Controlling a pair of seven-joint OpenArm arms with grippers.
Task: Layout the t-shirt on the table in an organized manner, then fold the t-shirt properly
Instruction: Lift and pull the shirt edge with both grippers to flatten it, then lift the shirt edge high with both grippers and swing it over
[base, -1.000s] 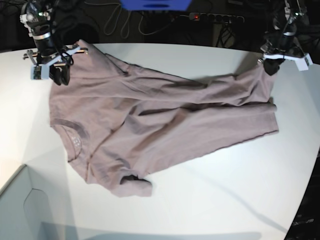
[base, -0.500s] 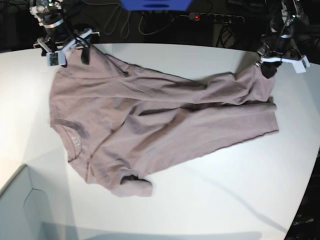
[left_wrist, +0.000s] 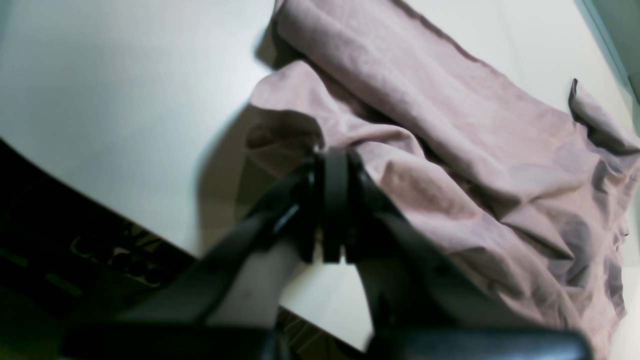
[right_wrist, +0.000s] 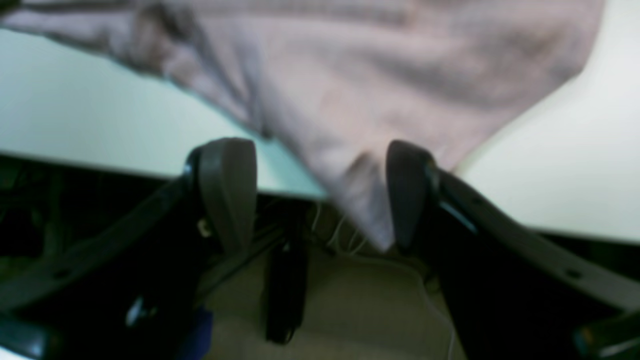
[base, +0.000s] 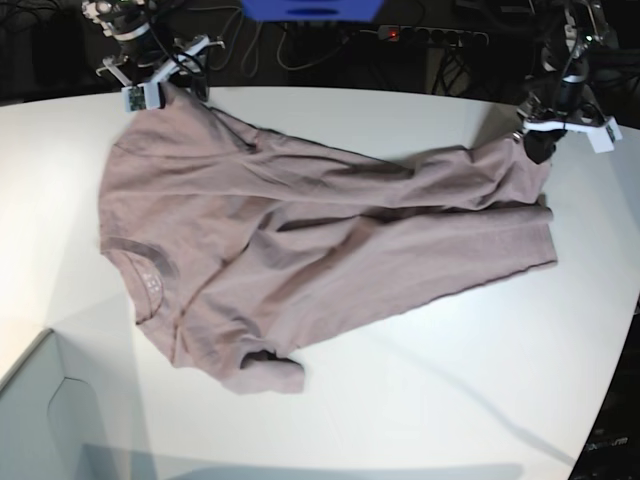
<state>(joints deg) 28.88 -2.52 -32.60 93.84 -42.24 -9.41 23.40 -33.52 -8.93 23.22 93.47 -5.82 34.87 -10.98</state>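
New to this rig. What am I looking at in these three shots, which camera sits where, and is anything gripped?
It is a two-armed robot working over a white table. The base view looks down on the whole scene; the other two cameras sit on the wrists, looking past each gripper's fingers. A pink-mauve t-shirt lies spread but wrinkled. The left gripper, on the base view's right, is shut on a shirt corner. The right gripper is open at the table's far edge, holding nothing, with a shirt corner hanging between its fingers.

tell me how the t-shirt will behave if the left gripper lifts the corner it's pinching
Probably floppy: the t-shirt lies in soft creases and drapes from the left gripper. It would likely sag and drag rather than rise flat. The smooth table suggests it slides easily.
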